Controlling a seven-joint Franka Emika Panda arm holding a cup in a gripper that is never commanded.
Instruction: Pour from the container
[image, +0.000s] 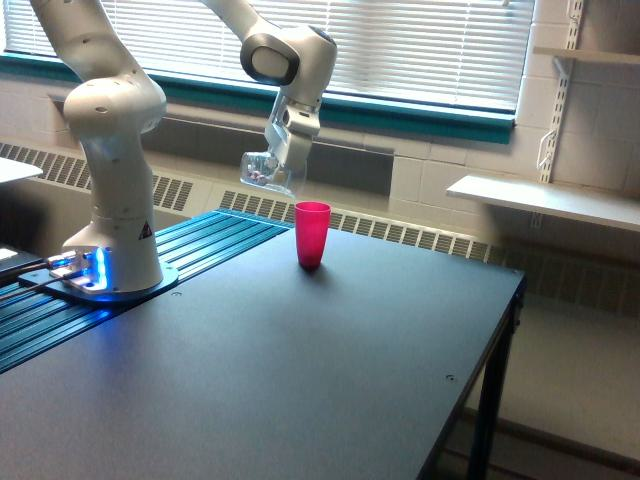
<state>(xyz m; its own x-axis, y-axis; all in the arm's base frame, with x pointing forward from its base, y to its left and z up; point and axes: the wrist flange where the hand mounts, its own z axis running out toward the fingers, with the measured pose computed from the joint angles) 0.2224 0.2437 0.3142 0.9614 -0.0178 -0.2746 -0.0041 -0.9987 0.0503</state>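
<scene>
In the exterior view my gripper hangs from the white arm and is shut on the container, a clear see-through cup with small coloured bits inside. The container is tilted and held in the air, above and to the left of the pink cup. That pink cup stands upright on the dark table, apart from the container. Nothing can be seen falling from the container.
The arm's white base stands on a blue ribbed plate at the exterior view's left. The table's right edge drops off near a white wall shelf. A window with blinds runs behind.
</scene>
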